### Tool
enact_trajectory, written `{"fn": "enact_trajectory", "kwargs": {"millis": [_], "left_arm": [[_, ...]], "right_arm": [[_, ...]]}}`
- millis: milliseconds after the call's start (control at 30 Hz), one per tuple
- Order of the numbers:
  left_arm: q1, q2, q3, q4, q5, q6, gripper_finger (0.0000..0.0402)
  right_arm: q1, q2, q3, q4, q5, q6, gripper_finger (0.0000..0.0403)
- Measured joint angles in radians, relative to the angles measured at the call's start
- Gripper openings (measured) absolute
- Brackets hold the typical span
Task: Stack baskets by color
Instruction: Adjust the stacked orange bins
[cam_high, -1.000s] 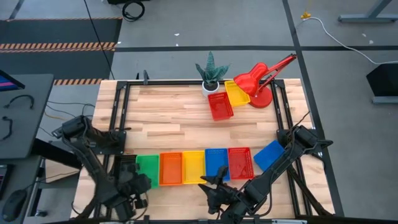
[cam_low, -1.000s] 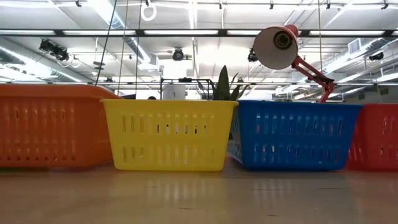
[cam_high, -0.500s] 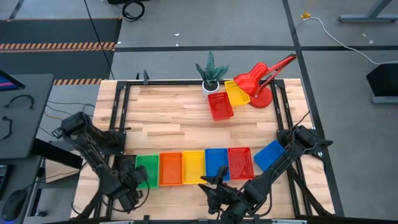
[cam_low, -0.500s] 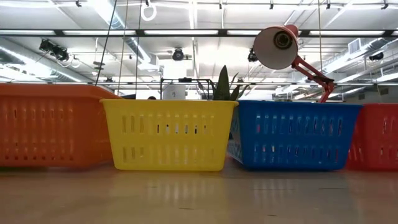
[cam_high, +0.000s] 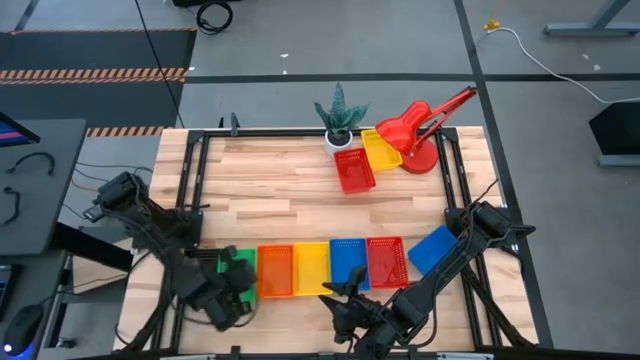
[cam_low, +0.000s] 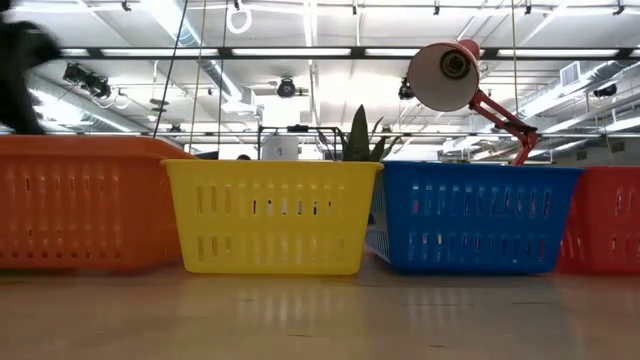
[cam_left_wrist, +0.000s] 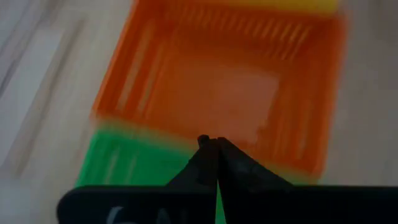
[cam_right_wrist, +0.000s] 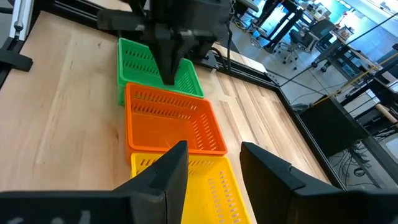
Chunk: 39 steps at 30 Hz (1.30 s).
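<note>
The left hand, fingers pressed together and empty, is held over the green basket beside the orange basket in the row near the table's front edge. The right hand is kept spread near the blue basket.

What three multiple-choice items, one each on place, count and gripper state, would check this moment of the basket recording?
1. The left gripper is over which basket?
A. green basket
B. red basket
C. blue basket

2. How many baskets sit at the table's far edge by the red desk lamp?
A. none
B. two
C. five

3. The left gripper's fingers are
A. spread wide
B. shut with nothing between them
C. clamped on a yellow basket

Answers: 1 A, the high view puts it at the row's green end. 2 B, one red basket and one yellow basket. 3 B, the left wrist view shows the tips together.
</note>
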<state>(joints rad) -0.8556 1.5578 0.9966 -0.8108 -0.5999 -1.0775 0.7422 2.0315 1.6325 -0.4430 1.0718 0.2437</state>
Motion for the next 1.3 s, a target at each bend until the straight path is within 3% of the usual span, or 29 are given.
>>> {"fn": "enact_trajectory", "kwargs": {"millis": [100,233,367,567,900,1133,1300], "left_arm": [[0.094,0.008,0.001,0.187,0.013,0.212,0.0005],[0.209,0.044,-0.006,0.337,0.13,0.41,0.0004],[0.297,0.104,-0.007,0.382,0.23,0.513,0.0005],[0.348,0.147,-0.007,0.488,0.283,0.622,0.0005],[0.32,0.128,-0.005,0.449,0.288,0.61,0.0006],[0.278,0.128,-0.006,0.179,0.287,0.451,0.0006],[0.249,0.12,-0.005,0.129,0.269,0.403,0.0006]], "right_arm": [[0.0,0.0,0.0,0.0,0.0,0.001,0.0151],[0.0,0.0,0.0,0.0,0.0,0.002,0.0151],[0.006,0.0,0.0,-0.005,-0.001,0.017,0.0151],[0.008,0.0,0.0,-0.006,-0.003,0.018,0.0151],[0.023,-0.007,0.0,-0.068,-0.016,0.038,0.015],[0.022,-0.061,0.0,-0.441,-0.199,0.387,0.0124],[-0.002,-0.062,-0.001,-0.72,-0.263,0.584,0.0101]]}}
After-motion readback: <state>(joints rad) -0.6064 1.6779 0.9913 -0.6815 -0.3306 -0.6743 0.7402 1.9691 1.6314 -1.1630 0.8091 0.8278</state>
